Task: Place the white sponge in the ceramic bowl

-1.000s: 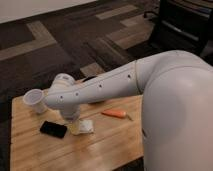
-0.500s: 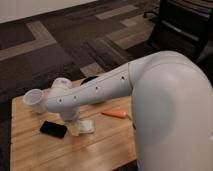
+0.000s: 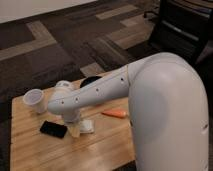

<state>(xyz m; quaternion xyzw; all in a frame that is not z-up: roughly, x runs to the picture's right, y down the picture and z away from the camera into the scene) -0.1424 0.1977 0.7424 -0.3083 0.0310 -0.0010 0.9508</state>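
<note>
The white sponge (image 3: 87, 126) lies flat on the wooden table (image 3: 30, 150), right of the black phone (image 3: 53, 129). My gripper (image 3: 74, 127) hangs from the white arm (image 3: 100, 92) and hovers above the table, near the sponge's left edge, between sponge and phone. The dark ceramic bowl (image 3: 90, 80) sits at the table's far edge, mostly hidden behind the arm; only a dark slice of its rim shows.
A white cup (image 3: 34, 99) stands at the far left of the table. An orange carrot (image 3: 116, 113) lies right of the sponge. My large white arm housing (image 3: 170, 115) fills the right side. A dark chair (image 3: 182, 30) stands on the carpet beyond.
The arm's upper body has shifted slightly left and lower in view. The gripper has come down closer to the sponge's left edge. Sponge, phone, cup and carrot have not moved.
</note>
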